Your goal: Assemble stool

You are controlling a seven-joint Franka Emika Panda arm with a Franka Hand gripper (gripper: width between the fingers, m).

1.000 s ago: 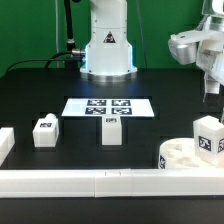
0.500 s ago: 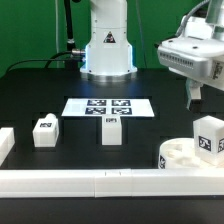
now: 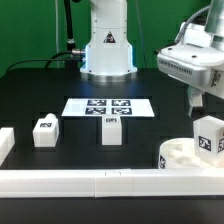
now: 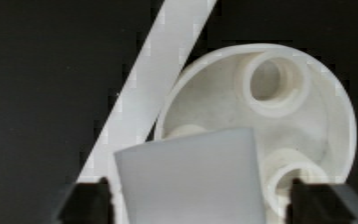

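Note:
The round white seat [image 3: 184,155] lies at the exterior view's right, against the front border bar. One tagged leg [image 3: 208,137] stands upright on it. Two more legs, one [image 3: 45,131] and another [image 3: 112,130], stand apart on the black table. My gripper [image 3: 197,103] hangs open just above the leg on the seat. In the wrist view the leg [image 4: 194,170] sits between my two dark fingertips [image 4: 91,200] with a gap on each side, and the seat [image 4: 318,110] with its round holes lies behind it. My gripper [image 4: 202,205] holds nothing.
The marker board [image 3: 108,107] lies flat in the middle, in front of the robot base [image 3: 107,50]. A long white border bar [image 3: 90,182] runs along the front edge and also shows in the wrist view [image 4: 167,70]. A short bar piece [image 3: 5,143] stands at the exterior view's left.
My gripper has moved slightly down at the exterior view's far right, over the leg on the seat. The parts have not moved.

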